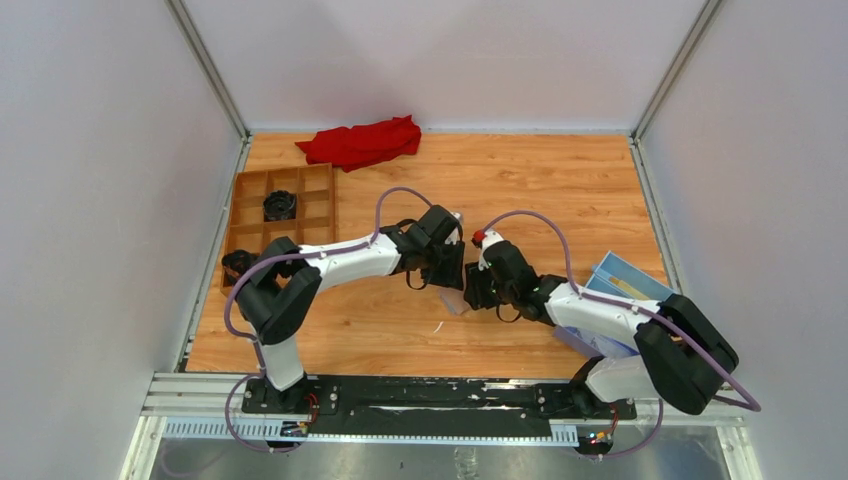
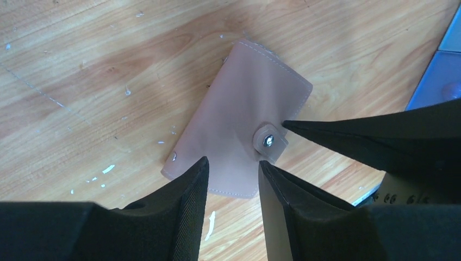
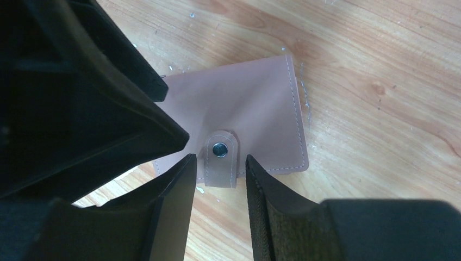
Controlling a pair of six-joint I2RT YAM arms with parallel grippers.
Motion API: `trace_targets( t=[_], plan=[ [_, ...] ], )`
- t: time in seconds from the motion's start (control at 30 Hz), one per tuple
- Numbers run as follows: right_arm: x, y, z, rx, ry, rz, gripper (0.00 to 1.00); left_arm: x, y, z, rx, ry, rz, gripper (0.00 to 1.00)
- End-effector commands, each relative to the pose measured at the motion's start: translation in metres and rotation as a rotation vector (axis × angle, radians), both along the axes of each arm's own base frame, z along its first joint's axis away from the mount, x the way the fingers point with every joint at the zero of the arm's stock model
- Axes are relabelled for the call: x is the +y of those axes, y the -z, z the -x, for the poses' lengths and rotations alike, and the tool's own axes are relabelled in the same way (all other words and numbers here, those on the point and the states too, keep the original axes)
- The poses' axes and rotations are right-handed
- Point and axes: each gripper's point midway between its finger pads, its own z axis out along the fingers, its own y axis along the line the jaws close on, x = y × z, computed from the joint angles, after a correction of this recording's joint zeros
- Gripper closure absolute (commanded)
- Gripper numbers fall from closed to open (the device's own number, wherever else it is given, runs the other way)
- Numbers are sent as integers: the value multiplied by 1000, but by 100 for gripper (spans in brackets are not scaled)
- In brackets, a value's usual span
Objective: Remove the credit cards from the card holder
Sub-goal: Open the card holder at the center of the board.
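The card holder [image 2: 239,117] lies closed on the wooden table, tan-pink side up, with its snap tab [image 2: 268,142] fastened. It also shows in the right wrist view [image 3: 250,109] and, small, in the top view [image 1: 455,302]. No credit cards are visible. My left gripper [image 2: 234,163] is open just above the holder's near edge. My right gripper [image 3: 220,159] is open, with its fingers on either side of the snap tab [image 3: 220,157]. The two grippers [image 1: 448,272] [image 1: 474,290] meet tip to tip over the holder.
A brown compartment tray [image 1: 250,215] with a black object [image 1: 280,205] stands at the far left. A red cloth [image 1: 362,142] lies at the back. A blue box [image 1: 625,280] sits at the right edge and also shows in the left wrist view [image 2: 440,70].
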Motion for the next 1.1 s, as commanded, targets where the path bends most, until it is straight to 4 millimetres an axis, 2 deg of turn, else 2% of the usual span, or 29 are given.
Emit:
trace_targets(
  t=[0.0,0.13,0.3,0.47,0.7,0.87,1.07],
  plan=[
    [2,1,-4,-7,-21,4,58,0,17,-2,33,0,-16,58],
    [-2,4,-8,-14,-2,29,60,9,39,1,72,-15,-58,61],
    [-7,18,-13,-9,5,102,61,17,54,2,114,-36,-65,64],
    [-13,29,-11,6,13,145,77,22,57,2,130,-50,-60,66],
    [-14,15,-11,-16,27,125,99,26,63,4,148,-53,-71,68],
    [-16,2,-10,-39,36,100,100,32,69,4,151,-65,-99,71],
    [-21,0,-3,-41,43,85,100,35,74,2,162,-76,-108,71]
  ],
)
